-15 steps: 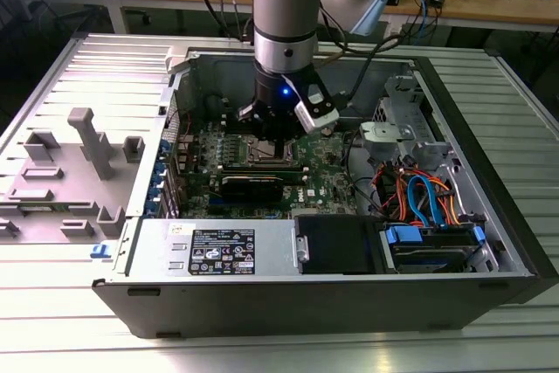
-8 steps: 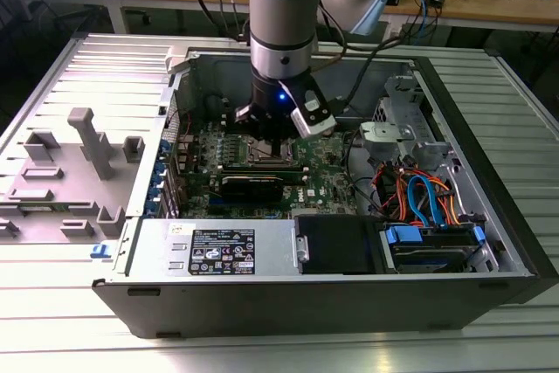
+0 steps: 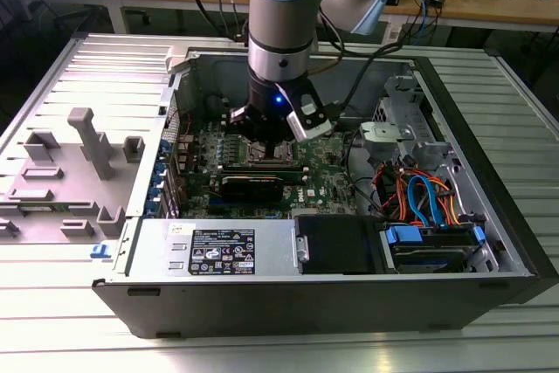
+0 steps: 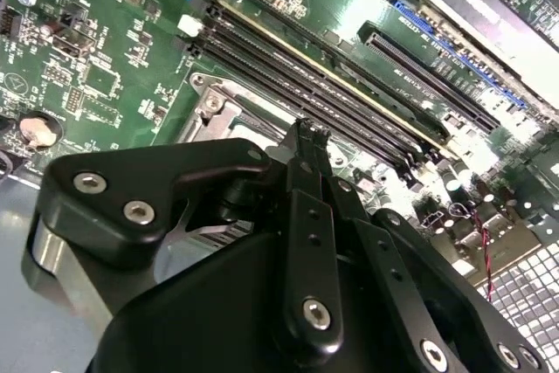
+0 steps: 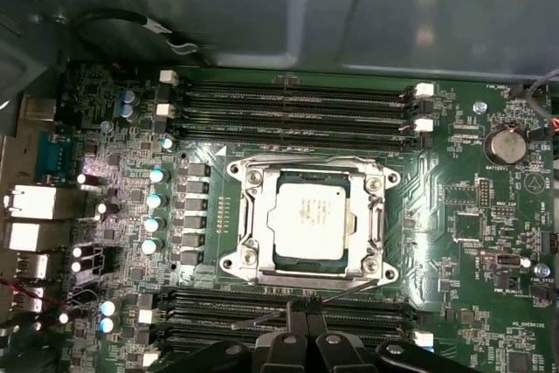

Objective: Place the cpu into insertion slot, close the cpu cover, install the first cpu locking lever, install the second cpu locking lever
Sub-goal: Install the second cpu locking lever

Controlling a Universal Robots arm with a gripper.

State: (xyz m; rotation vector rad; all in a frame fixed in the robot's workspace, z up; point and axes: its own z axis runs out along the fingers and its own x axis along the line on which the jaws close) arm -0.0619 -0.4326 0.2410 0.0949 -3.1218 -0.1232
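In the first wrist view the cpu (image 5: 313, 216) lies flat in the insertion slot (image 5: 238, 261), silvery top up. The cpu cover (image 5: 254, 216) is folded down around it as a silver frame. A thin wire locking lever (image 5: 351, 288) runs slanted along the socket's edge nearest the gripper. My gripper (image 5: 306, 306) is shut, and its tips meet right at that lever. In the second wrist view the black gripper (image 4: 310, 133) points at the socket's corner (image 4: 210, 109). In the exterior view the gripper (image 3: 265, 141) hangs low over the socket inside the case.
Long black memory slots (image 5: 293, 102) flank the socket on two sides. The open computer case (image 3: 288, 255) walls in the green board, with cables (image 3: 419, 194) and a drive bay at the exterior view's right. A grey fixture plate (image 3: 70, 163) lies at its left.
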